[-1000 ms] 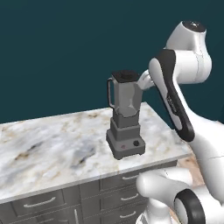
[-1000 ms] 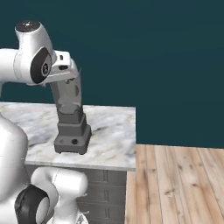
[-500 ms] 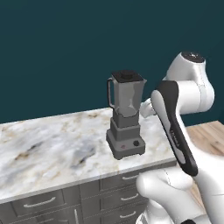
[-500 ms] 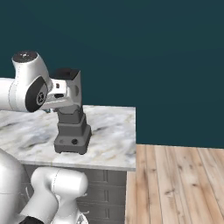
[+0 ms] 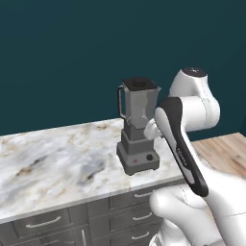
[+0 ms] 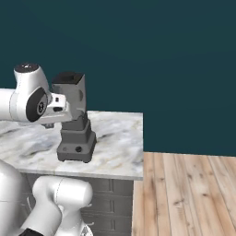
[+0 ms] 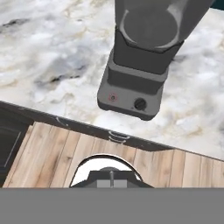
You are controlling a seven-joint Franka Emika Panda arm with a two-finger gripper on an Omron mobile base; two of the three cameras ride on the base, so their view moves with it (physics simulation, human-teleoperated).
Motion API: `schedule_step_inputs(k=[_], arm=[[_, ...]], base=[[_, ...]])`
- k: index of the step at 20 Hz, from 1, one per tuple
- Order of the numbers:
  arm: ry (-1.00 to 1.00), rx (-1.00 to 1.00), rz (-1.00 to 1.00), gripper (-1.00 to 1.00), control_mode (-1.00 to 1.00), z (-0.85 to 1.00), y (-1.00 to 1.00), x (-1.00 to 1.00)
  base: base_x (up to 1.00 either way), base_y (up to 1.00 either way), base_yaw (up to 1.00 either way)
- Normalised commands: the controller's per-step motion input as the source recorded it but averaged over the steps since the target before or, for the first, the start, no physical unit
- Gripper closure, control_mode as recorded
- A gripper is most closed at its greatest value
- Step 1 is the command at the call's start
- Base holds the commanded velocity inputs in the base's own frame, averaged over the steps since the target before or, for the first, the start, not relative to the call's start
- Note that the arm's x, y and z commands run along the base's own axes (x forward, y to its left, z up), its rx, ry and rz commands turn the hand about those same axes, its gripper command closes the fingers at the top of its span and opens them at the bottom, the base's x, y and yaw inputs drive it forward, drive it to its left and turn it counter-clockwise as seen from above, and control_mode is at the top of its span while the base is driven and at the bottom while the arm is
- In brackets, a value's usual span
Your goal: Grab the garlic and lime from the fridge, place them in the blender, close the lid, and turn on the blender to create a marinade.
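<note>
Gripper jaws are shut with nothing between them. At the center of the left base view, the blender (image 5: 138, 127) stands upright on the marble bench (image 5: 57, 163), near its right end, and the black lid (image 5: 140, 83) sits on the jar's rim. At the upper middle of the hand view, the blender base shows its red button (image 7: 113, 97) left of the round knob (image 7: 140, 104).
</note>
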Motion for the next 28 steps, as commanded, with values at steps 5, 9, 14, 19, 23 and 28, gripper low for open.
schedule_step_inputs(k=[5, 9, 14, 19, 23, 28], arm=[[0.12, 0.00, 0.00, 1.00, -1.00, -0.22, 0.48, 0.00], [0.12, 0.00, 0.00, 1.00, -1.00, -0.14, 0.42, -0.04], [0.08, 0.00, 0.00, 1.00, -1.00, -0.20, 0.26, -0.01], [0.00, -0.02, -0.07, 1.00, -1.00, -0.66, 0.01, 0.16], [0.00, -0.02, -0.12, 1.00, -1.00, -0.60, 0.00, 0.31], [-0.03, 0.00, -0.12, 1.00, -1.00, -0.44, 0.00, 0.36]], base=[[0.00, 0.00, 0.00], [0.00, 0.00, 0.00], [0.00, 0.00, 0.00], [0.00, 0.00, 0.00], [0.00, 0.00, 0.00], [0.00, 0.00, 0.00]])
